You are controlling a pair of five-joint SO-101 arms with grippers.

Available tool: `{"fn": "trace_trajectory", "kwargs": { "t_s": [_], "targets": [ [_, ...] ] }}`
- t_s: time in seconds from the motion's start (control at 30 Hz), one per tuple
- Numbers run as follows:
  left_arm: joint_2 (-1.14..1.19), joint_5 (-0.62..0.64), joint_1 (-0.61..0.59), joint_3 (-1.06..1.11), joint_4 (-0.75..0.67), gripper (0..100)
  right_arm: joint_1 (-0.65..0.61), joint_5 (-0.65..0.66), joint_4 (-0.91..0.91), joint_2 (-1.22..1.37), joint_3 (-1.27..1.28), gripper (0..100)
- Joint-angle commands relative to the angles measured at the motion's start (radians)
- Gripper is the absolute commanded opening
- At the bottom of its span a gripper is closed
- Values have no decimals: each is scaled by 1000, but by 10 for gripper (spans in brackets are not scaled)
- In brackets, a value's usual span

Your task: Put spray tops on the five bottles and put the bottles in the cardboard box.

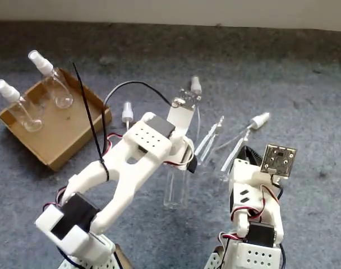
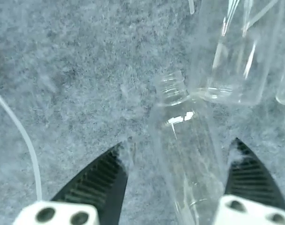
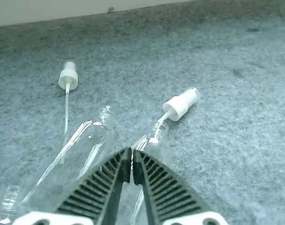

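An uncapped clear bottle (image 2: 189,154) lies on the grey carpet between the fingers of my left gripper (image 2: 177,145), which is open around it without touching. From above, this bottle (image 1: 176,188) sticks out from under the left gripper (image 1: 184,157). Two more clear bottles (image 3: 86,145) (image 3: 149,140) lie side by side just beyond my right gripper (image 3: 131,161), which is shut on nothing. One spray top (image 3: 180,104) rests at the neck of the second bottle, another spray top (image 3: 67,77) lies loose. The cardboard box (image 1: 64,140) holds two capped bottles (image 1: 53,78) (image 1: 19,103).
A third loose spray top (image 1: 127,112) lies between the box and the left arm. A black cable (image 1: 89,120) runs across the box's right corner. Bare grey carpet stretches to the far right and back.
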Motion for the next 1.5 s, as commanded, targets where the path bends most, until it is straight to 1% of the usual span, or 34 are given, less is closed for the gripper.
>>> {"fn": "trace_trajectory", "kwargs": {
  "t_s": [0.0, 0.23, 0.53, 0.7, 1.33, 1.4, 1.47],
  "targets": [
    [19, 9, 16, -53, -25, 287, 7, -9, -33, -10, 1, 7],
    [85, 11, 13, -53, -74, 288, 7, -9, -33, -10, 1, 7],
    [173, 11, 15, -53, -75, 284, 7, -8, -33, -10, 1, 7],
    [182, 9, 10, -53, -117, 284, 7, -6, -33, -10, 1, 7],
    [183, 11, -1, -41, -110, 284, 7, -5, -33, -10, 1, 7],
    [183, 11, -1, -39, -110, 257, 7, -5, -33, -10, 1, 7],
    [183, 8, -1, -39, -117, 181, 7, -5, -33, -10, 1, 7]
  ]
}}
